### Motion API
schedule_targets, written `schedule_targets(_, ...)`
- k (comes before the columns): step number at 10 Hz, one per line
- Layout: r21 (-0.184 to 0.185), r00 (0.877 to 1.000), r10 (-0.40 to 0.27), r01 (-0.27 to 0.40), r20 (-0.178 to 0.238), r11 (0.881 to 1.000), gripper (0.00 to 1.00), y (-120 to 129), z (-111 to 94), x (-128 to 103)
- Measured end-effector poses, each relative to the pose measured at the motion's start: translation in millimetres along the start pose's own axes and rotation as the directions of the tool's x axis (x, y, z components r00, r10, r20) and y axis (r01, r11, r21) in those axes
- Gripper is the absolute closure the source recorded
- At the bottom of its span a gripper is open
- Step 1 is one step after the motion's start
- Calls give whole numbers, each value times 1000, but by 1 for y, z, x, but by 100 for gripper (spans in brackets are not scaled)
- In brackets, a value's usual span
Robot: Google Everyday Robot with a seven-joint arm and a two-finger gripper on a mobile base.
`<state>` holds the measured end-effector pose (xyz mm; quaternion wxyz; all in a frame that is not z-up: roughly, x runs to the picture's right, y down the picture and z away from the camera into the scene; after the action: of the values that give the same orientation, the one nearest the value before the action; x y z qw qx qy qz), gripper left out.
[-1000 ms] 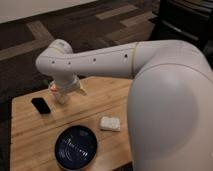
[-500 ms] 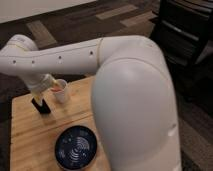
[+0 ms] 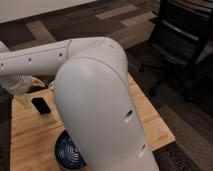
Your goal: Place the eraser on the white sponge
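On the left part of the wooden table (image 3: 150, 117) lies the eraser (image 3: 41, 105): small, flat, black, rectangular, set at a slight diagonal, flat on the wood, nothing touching it. Just up and to its left, at the frame's edge, sits the gripper (image 3: 20, 90) on its pale wrist, near the eraser but apart from it. The claw is partly open; it holds nothing that I can see.

Below and right of the eraser, near the table's front edge: dark blue patterned bowl (image 3: 69, 151), its right side cut off by the arm. The robot's white arm (image 3: 95, 95) fills the middle of the view, forearm running left to the wrist, big rounded joint covering the table's centre. White sponge not in sight; the arm blocks that part of the top.

Beyond the table: striped carpet (image 3: 75, 25), and a black office chair (image 3: 182, 40) at upper right, well apart.

Against half a second ago: the gripper stood right over the eraser then; now the eraser lies in the open beside it. The bowl was fully in view then, now partly hidden. More of the chair shows.
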<state>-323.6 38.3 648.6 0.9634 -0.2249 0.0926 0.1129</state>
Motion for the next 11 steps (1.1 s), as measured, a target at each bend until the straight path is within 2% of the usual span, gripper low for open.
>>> schedule_targets(4, 5, 1000, 2, -2, 3, 1000, 35, -1, 0, 1)
schedule_targets(6, 36, 1000, 0, -1, 30, 999, 35, -11, -1, 0)
schedule_targets(8, 61, 994, -88, 84, 71, 995, 35, -14, 6, -14)
schedule_targets(11, 36, 977, -184, 181, 108, 983, 35, -7, 24, -28)
